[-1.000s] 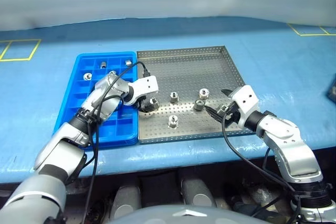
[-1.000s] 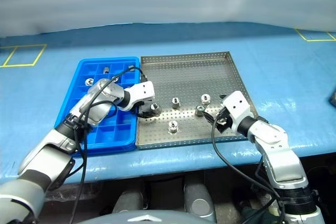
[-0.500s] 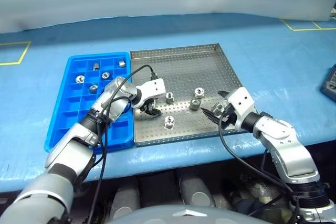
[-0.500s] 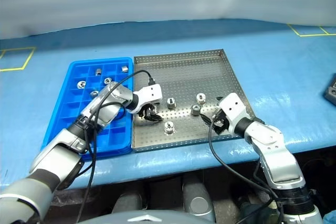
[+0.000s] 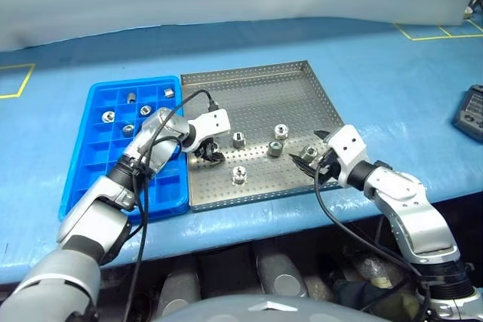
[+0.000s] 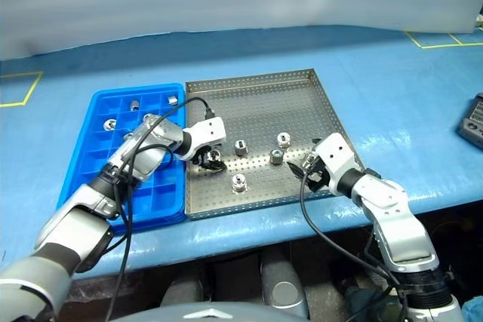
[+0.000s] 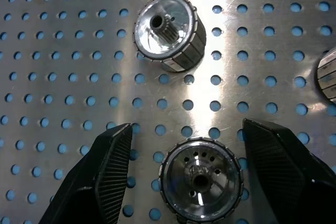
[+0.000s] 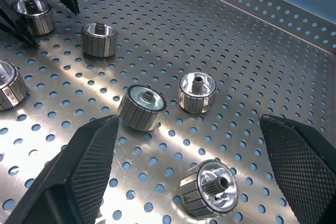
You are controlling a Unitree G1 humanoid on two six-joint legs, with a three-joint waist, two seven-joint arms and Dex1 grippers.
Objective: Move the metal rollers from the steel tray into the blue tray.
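The metal rollers are found in two places: six lie on the perforated floor of the steel tray (image 5: 260,103), and five sit in the far compartments of the blue tray (image 5: 83,179). Both trays are carried side by side, rims touching, by a counter (image 5: 392,88) covered in a blue sheet, with yellow taped squares (image 5: 434,32) marked at its far corners and a pale wall behind. A dark device (image 5: 469,111) is seen at the counter's right edge, well apart from the trays.

The far half of the steel tray is bare, and the near compartments of the blue tray hold nothing, so open room is left there. The near rims of both trays run close to the counter's front edge.

The left gripper (image 5: 208,154) is set down over the steel tray just beside its left rim, its fingers (image 7: 107,166) spread to either side of one roller (image 7: 201,179) without touching it; a second roller (image 7: 169,34) lies just beyond. The right gripper (image 5: 311,162) is held near the tray's right rim, its fingers (image 8: 84,166) spread wide and holding nothing, with another roller (image 8: 210,188) between them and two more rollers (image 8: 197,92) further on
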